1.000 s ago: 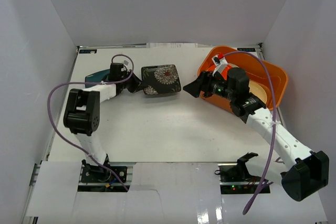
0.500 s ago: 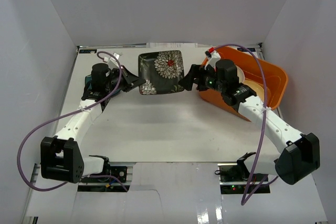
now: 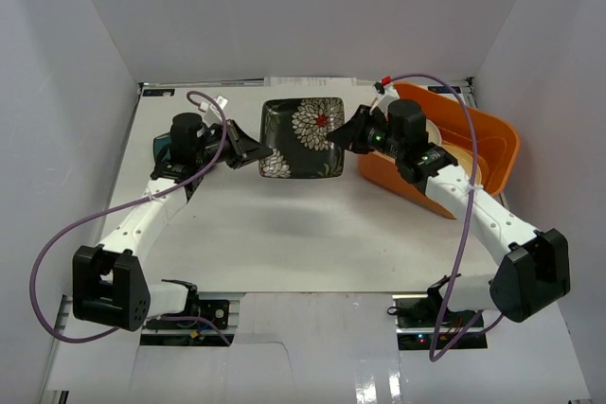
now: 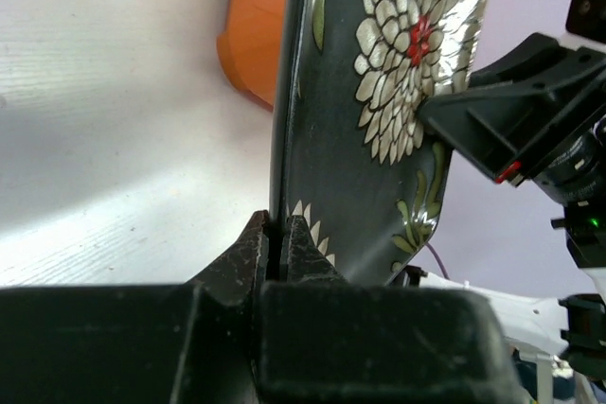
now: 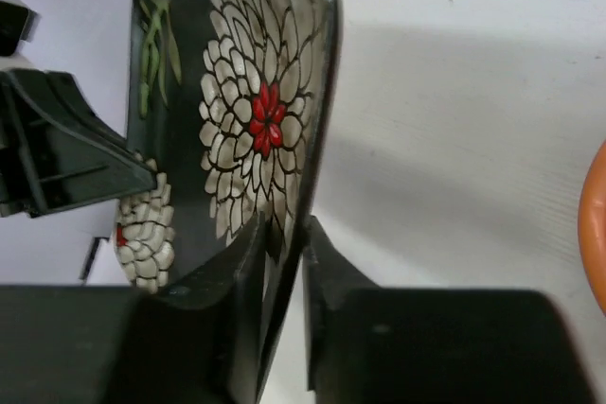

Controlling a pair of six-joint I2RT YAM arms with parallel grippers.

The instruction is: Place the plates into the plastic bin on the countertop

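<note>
Plate: black flowered plate (image 3: pixel 303 137), square, hangs in the air over the bench (image 3: pixel 284 224) between the two arms. It is just beside the orange bin (image 3: pixel 492 144) and not yet in it.
Left fingers: left fingers (image 4: pixel 244 257) are pressed onto the plate's left rim, one on each face, pinching it.
Right fingers: right fingers (image 5: pixel 329 267) straddle the opposite rim and pinch it, with no gap that I can make out.
Handling: the glaze is glossy, so it is likely slippery under hard pads. The plate looks stiff and shows no bend between the two holds. It is probably ceramic, so weighty for its size and apt to chip if it drops or knocks the bin wall.
Where to hold: the raised rim is the one place these fingers can close around. A deep bite near the middle of a side, not a corner, should stop it swinging.
Risk: with both rims held, any pull or twist between the arms loads a brittle thing.
Top view alone: it shows the whole layout, with the patterned face turned up, the bin at the right and a teal plate (image 3: pixel 162 145) peeping from under the left arm.
Left wrist view alone: the plate is seen at a slant, showing how little of the rim sits in the pinch.
Right wrist view alone: it shows the rim running down between its own fingers.
Hidden: the right arm covers much of the bin's inside, so I cannot tell what lies in it.
</note>
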